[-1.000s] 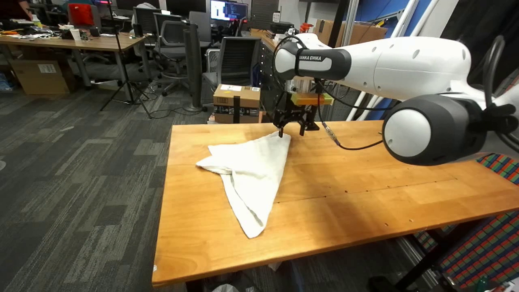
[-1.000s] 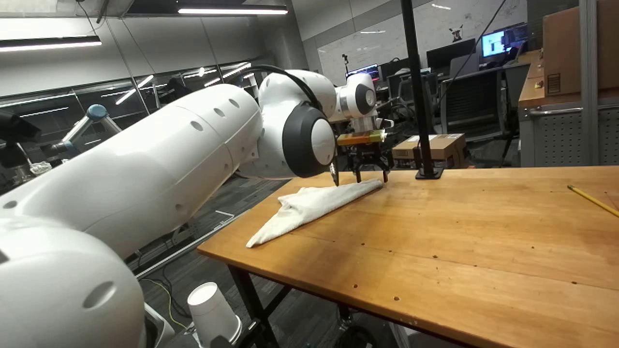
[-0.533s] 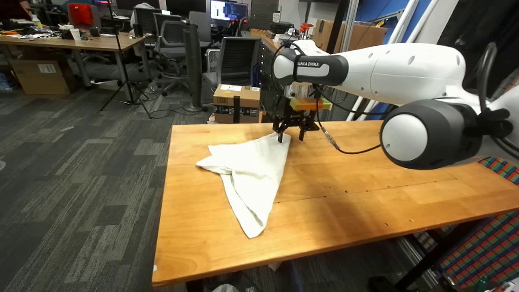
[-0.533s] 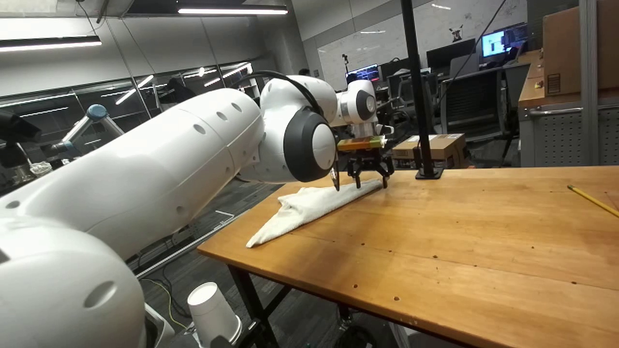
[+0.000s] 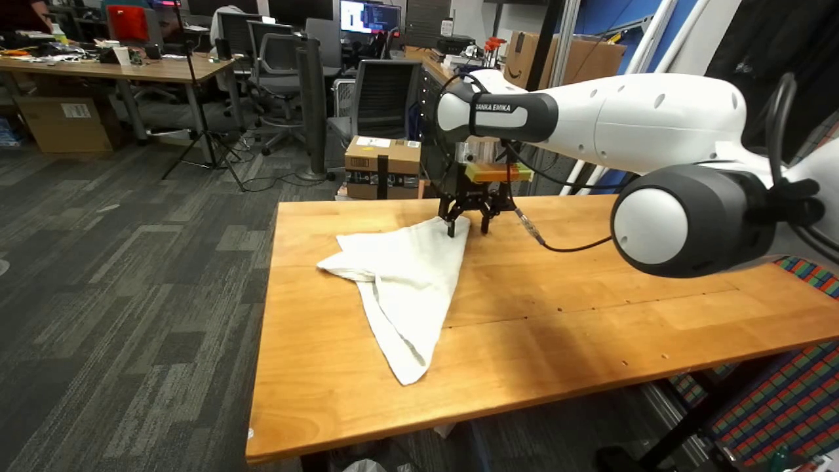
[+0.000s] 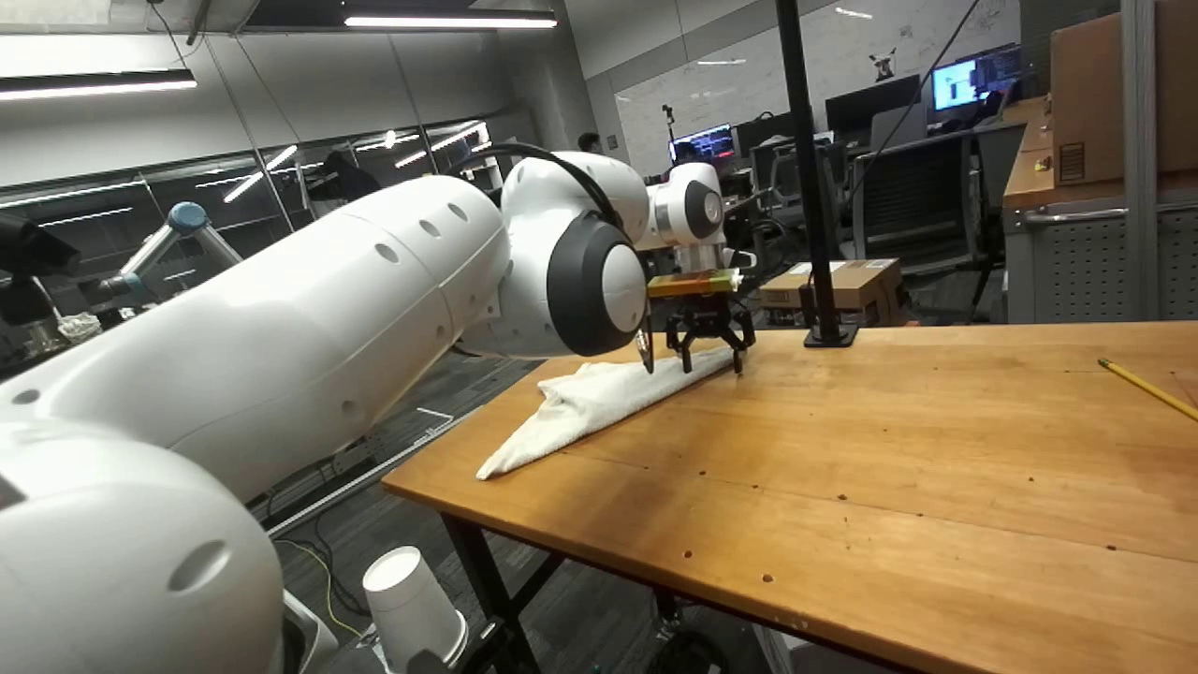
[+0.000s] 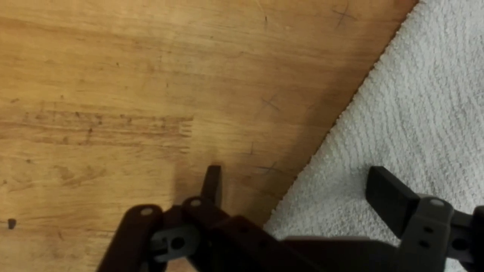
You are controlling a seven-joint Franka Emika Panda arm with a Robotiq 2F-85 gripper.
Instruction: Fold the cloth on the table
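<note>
Gripper [image 6: 712, 367] has come lower, partly hiding the cloth [image 6: 608, 398].

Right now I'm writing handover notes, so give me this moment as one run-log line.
cloth: unevenly folded, on table | tool: open, straddling cloth's edge | held: nothing | tool-cloth contact: cannot tell

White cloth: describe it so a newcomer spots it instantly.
Find the orange-brown wooden table under the open black gripper. The gripper straddles one edge of the white cloth, a rumpled, roughly triangular sheet. Ribbed fabric sets it apart from the yellow pencil and black pole.
</note>
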